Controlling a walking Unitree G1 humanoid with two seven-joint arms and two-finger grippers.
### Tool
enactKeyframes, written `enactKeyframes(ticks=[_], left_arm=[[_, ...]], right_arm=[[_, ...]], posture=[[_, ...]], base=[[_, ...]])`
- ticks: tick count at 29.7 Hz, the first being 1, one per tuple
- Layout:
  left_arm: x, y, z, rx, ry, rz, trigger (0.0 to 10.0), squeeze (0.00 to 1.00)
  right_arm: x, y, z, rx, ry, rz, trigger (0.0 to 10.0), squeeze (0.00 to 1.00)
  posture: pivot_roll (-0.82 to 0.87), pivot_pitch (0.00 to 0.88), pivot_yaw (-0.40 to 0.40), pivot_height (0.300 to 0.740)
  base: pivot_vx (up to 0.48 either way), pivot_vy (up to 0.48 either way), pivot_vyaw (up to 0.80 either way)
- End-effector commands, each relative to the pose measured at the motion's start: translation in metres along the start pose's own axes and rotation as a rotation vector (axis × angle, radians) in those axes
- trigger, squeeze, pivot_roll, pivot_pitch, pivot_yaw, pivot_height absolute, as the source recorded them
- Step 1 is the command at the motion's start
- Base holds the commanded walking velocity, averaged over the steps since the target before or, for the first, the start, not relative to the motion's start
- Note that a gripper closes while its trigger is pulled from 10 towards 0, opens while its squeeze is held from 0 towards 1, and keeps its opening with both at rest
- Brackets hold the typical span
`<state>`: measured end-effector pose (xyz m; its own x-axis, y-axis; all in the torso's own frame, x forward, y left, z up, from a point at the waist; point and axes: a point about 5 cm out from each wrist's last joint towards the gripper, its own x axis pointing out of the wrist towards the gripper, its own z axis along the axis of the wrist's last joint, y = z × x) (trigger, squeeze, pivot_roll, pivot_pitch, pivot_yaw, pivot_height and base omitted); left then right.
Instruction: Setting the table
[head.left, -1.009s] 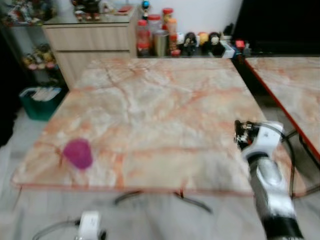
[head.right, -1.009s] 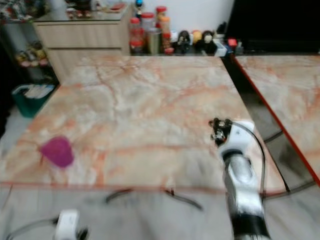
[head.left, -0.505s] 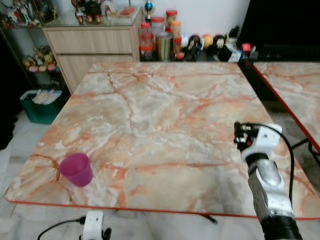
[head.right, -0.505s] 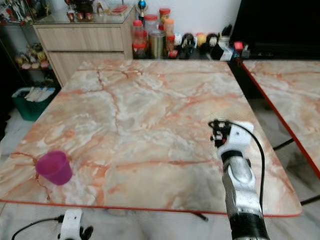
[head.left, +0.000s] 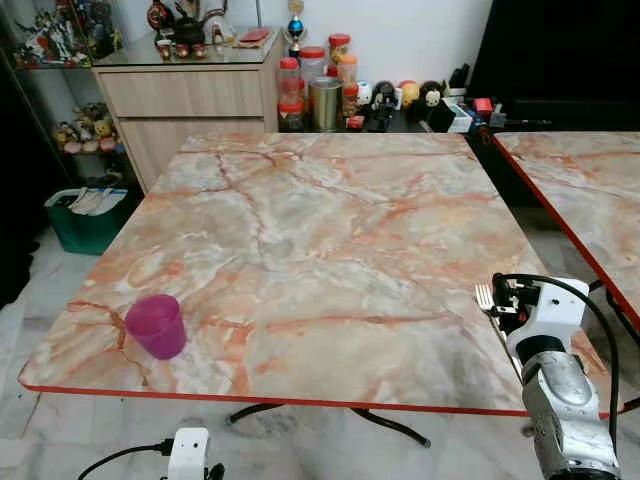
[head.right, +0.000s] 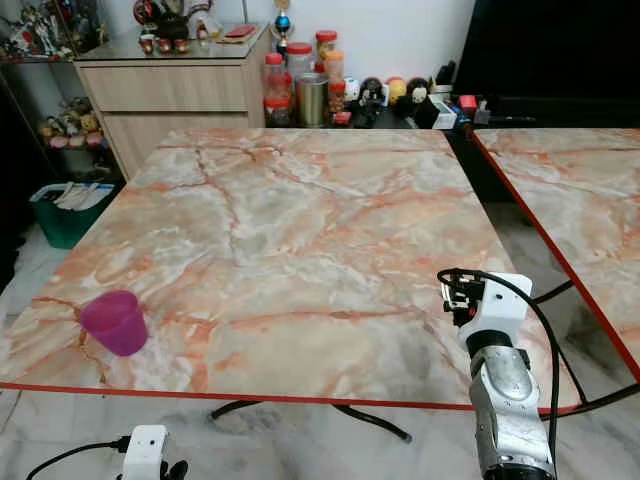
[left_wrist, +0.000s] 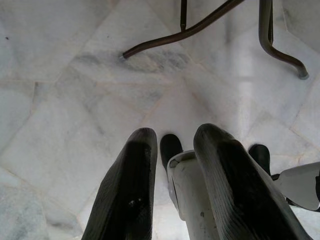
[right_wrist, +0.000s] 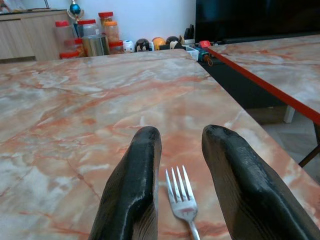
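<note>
Down by the floor (left_wrist: 60, 90), your left gripper (left_wrist: 172, 150) hangs idle below the desk edge, its fingers (left_wrist: 130, 195) parted with nothing between them but the robot's own leg and foot beyond.

Over the near right corner of the desk (head.left: 330, 250), your right gripper (right_wrist: 180, 145) is the one at work. A fork (right_wrist: 181, 197) sits between its fingers (right_wrist: 137, 190), tines pointing away toward the far side of the desk. The fingers are not pinching the handle but only framing the fork, though the handle runs out of sight at the bottom of the wrist view; from the head camera the tines (head.left: 485, 297) show just ahead of the wrist (head.left: 545, 315), and the fork lies on the desk.

You look to be in the placing step: the fork is already on the desk, let go. The next move calls for drawing straight back so the fork is not dragged along.

Farther left, near the front left corner, a pink cup (head.left: 156, 325) stands upright, well apart from the fork.

At the far end, beyond the desk, jars and tins (head.left: 322, 85) crowd beside a wooden cabinet (head.left: 185, 100).
</note>
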<state>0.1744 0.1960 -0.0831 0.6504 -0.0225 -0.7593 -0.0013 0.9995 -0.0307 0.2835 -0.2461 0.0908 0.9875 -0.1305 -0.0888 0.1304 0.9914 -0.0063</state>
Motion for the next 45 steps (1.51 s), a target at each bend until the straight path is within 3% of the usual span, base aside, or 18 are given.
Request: enactKeyframes(ticks=[1, 9, 30, 31, 32, 36, 39, 45], left_arm=[[0.0, 0.002, -0.001, 0.028, 0.013, -0.007, 10.0, 0.0], [-0.001, 0.002, -0.002, 0.026, 0.014, -0.006, 10.0, 0.0], [0.0, 0.001, -0.002, 0.016, 0.011, 0.002, 10.0, 0.0], [0.0, 0.001, -0.002, 0.015, 0.011, 0.002, 10.0, 0.0], [0.0, 0.001, -0.001, 0.016, 0.011, 0.002, 10.0, 0.0], [0.0, 0.001, -0.001, 0.016, 0.012, 0.002, 10.0, 0.0], [0.0, 0.0, -0.001, 0.018, 0.013, -0.001, 10.0, 0.0], [0.0, 0.0, 0.0, 0.022, 0.014, -0.005, 10.0, 0.0]], right_arm=[[0.003, 0.005, 0.008, -0.003, -0.019, 0.015, 10.0, 0.0], [0.004, 0.011, 0.008, -0.003, -0.014, 0.041, 10.0, 0.0], [0.003, 0.019, -0.007, -0.009, 0.079, 0.083, 10.0, 0.0], [0.003, 0.021, -0.008, 0.008, 0.085, 0.093, 10.0, 0.19], [0.003, 0.022, -0.009, 0.015, 0.089, 0.1, 10.0, 1.0], [0.003, 0.024, -0.01, 0.019, 0.095, 0.107, 10.0, 1.0], [0.003, 0.024, -0.026, -0.022, 0.204, 0.057, 10.0, 1.0], [0.002, 0.031, -0.031, 0.004, 0.207, 0.087, 10.0, 1.0]], posture=[[0.01, 0.0, 0.002, 0.736], [0.01, 0.0, -0.001, 0.736], [0.01, 0.0, -0.003, 0.736], [0.01, 0.0, -0.001, 0.736], [0.01, 0.0, 0.0, 0.736], [0.01, 0.0, 0.0, 0.736], [0.01, 0.0, 0.002, 0.736], [0.01, 0.0, 0.005, 0.736]], base=[[0.0, -0.412, 0.0], [0.0, -0.385, 0.0], [0.0, 0.0, 0.0], [0.0, 0.0, 0.0], [0.0, 0.0, 0.0], [0.0, 0.0, 0.0], [0.0, 0.0, 0.0], [0.0, 0.0, 0.0]])
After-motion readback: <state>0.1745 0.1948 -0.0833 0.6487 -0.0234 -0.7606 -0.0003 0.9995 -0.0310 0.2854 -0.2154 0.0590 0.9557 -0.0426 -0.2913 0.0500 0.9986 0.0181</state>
